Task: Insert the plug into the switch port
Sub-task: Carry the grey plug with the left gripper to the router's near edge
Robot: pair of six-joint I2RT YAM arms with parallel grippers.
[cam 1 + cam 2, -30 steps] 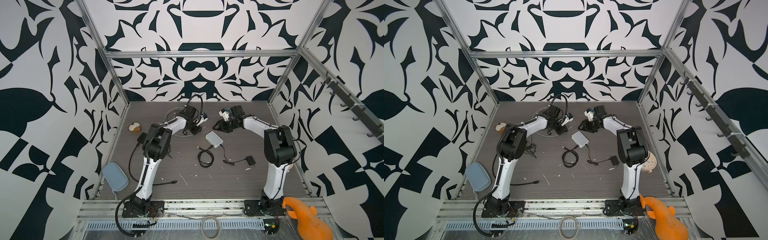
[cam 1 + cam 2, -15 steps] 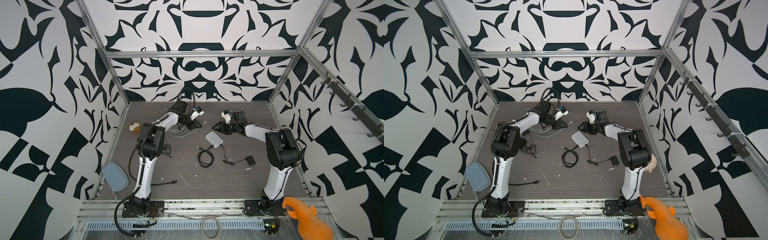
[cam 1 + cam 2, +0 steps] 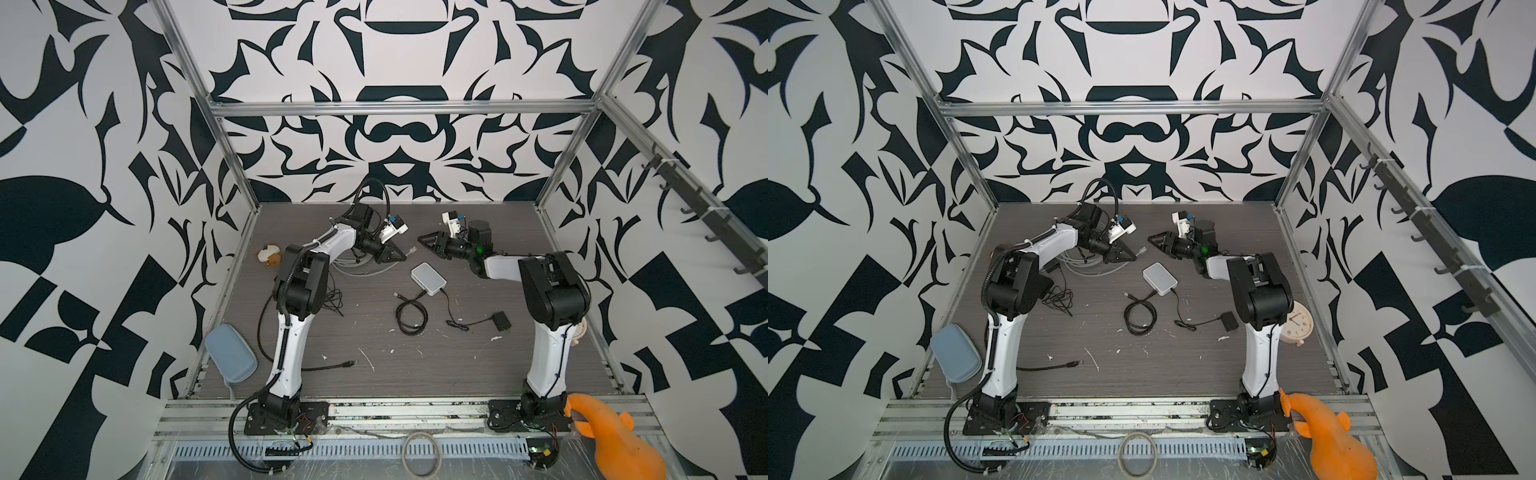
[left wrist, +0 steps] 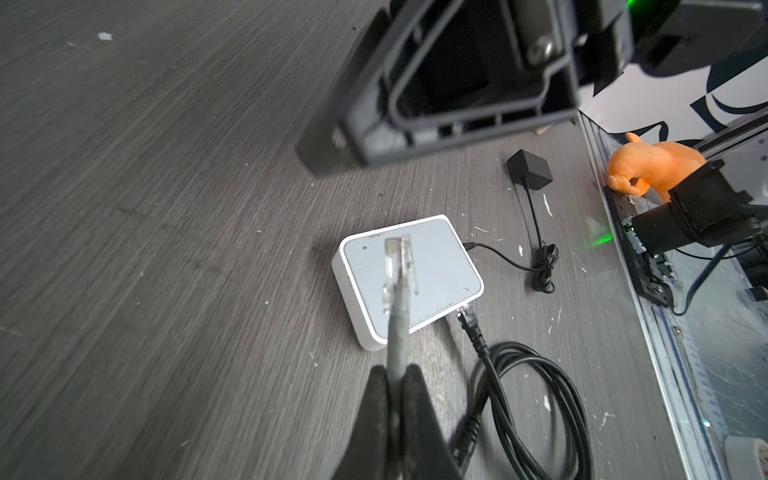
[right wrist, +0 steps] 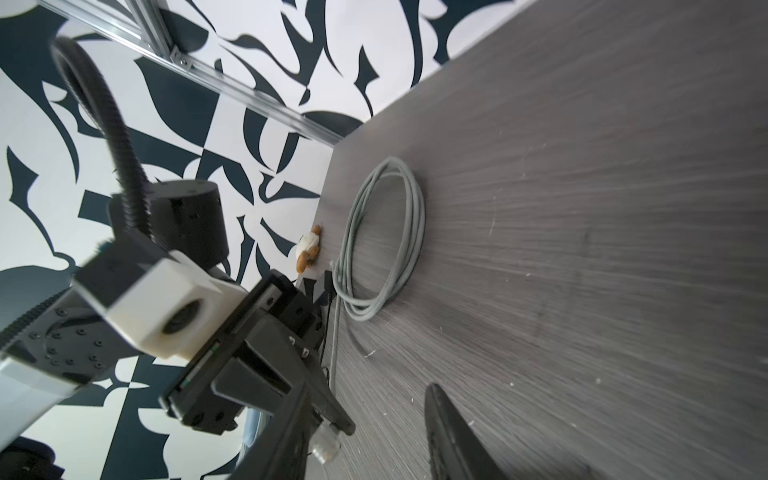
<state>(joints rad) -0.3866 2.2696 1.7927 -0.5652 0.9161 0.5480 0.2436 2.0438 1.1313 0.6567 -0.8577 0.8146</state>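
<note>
My left gripper is shut on a grey cable just behind its clear plug, which sticks out past the fingertips. In both top views the left gripper holds the plug above the floor, behind the white switch. The switch lies flat, with a black cable plugged into one port. My right gripper faces the left one, open, with its tips close to the plug. In the right wrist view the plug hangs beside one finger of the right gripper, and nothing is gripped.
A grey cable coil lies under the left arm. A black cable loop and a black power adapter lie in front of the switch. A blue-grey case, an orange toy, a clock and a small toy sit at the edges.
The left arm's elbow has swung out to the left while the gripper kept hold of the cable. The right gripper has reached leftward, closer to the plug.
</note>
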